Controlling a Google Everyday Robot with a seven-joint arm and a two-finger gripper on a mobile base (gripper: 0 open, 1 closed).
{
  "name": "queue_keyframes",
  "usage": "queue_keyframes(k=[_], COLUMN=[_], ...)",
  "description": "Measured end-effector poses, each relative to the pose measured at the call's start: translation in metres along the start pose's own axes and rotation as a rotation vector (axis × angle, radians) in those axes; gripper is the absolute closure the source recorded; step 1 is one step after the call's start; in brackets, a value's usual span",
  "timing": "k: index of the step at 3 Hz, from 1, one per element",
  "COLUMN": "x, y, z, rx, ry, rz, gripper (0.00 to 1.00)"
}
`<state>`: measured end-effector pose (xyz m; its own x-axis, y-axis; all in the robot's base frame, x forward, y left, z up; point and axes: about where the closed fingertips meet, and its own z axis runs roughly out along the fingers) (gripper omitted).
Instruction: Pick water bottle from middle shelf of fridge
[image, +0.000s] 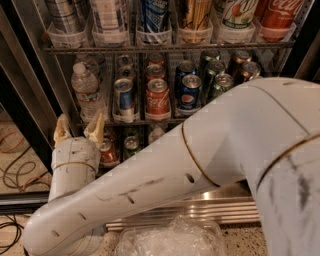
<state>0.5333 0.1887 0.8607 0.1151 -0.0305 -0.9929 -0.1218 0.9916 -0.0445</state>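
Observation:
The water bottle (87, 92) is clear ribbed plastic with a white cap and stands upright at the left end of the middle shelf (125, 121) of the open fridge (45, 95). Beside it are short cans: a silver-blue one (123, 97), a Coca-Cola (158, 98), a Pepsi (190, 93) and a green one (220, 85). My gripper (78, 128) is open, its two tan fingertips (95, 127) pointing up just below and in front of the bottle, not touching it. My white arm (200, 155) crosses the lower right and hides part of the shelves.
The upper wire rack (165, 47) holds tall cans in clear lanes. Lower cans (131, 145) sit behind the gripper. The ribbed steel base grille (220, 210) runs along the bottom, with crinkled clear plastic (175, 240) in front. Cables (15, 165) lie on the floor at left.

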Motion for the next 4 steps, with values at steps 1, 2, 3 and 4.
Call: queue_keyframes(k=[1,2,3,4], x=[0.002,0.008,0.016,0.025], y=[-0.003,-0.007,-0.009,-0.015], z=[0.008,0.018,0.026,0.036], rx=[-0.001,-0.003,-0.003,0.004], ry=[0.01,0.028,0.053,0.079], rz=[0.036,0.067,0.082,0.084], gripper=[0.36,0.36,0.37,0.36])
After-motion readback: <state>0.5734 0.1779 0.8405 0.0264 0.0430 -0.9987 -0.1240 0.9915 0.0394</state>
